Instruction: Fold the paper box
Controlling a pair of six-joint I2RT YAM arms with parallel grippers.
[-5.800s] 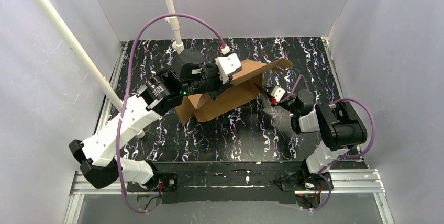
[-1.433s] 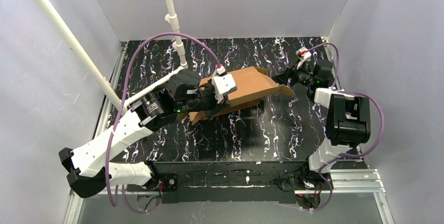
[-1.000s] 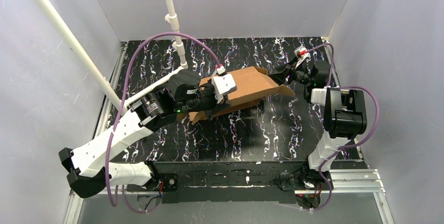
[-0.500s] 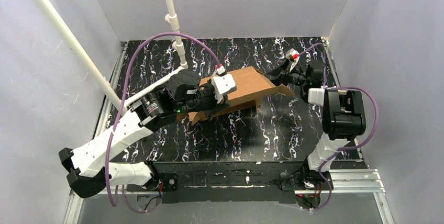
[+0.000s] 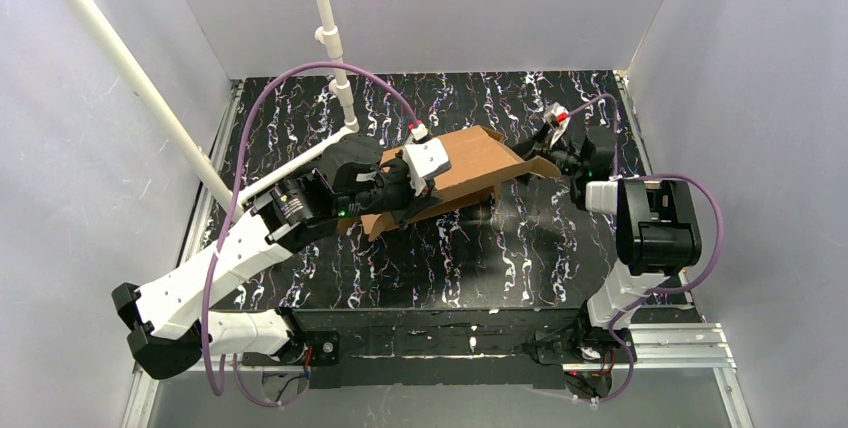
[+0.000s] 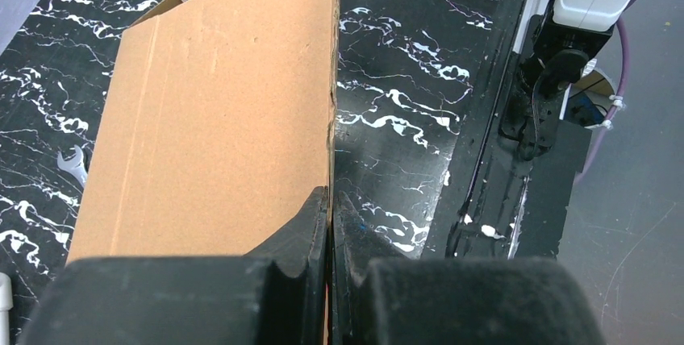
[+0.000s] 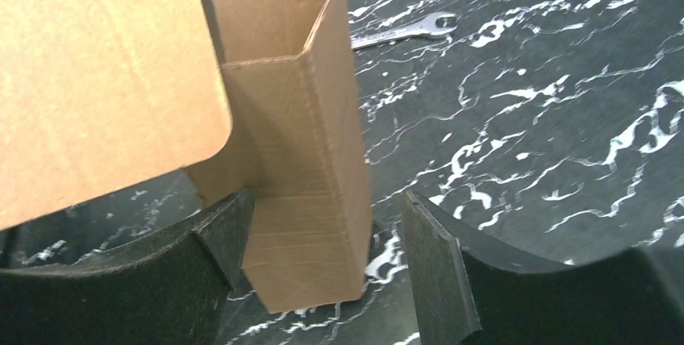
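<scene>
The paper box (image 5: 470, 160) is a brown cardboard sheet, partly folded and tilted up off the black marbled table (image 5: 500, 258). My left gripper (image 5: 418, 191) is shut on the sheet's near left edge. In the left wrist view the fingers (image 6: 331, 200) pinch the thin edge of the cardboard panel (image 6: 218, 103). My right gripper (image 5: 537, 153) is at the box's right end and open. In the right wrist view a folded cardboard flap (image 7: 302, 192) stands between its spread fingers (image 7: 323, 236), close against the left finger (image 7: 222, 236) and apart from the right one.
A small metal wrench (image 7: 403, 31) lies on the table beyond the box and also shows in the left wrist view as the wrench (image 6: 72, 164). A white pipe post (image 5: 330, 28) stands at the back left. A slanted white pipe (image 5: 130, 78) crosses the left side. Grey walls close in the table.
My right gripper has opened and turned at the box's right end. The left arm and the box have barely moved.
</scene>
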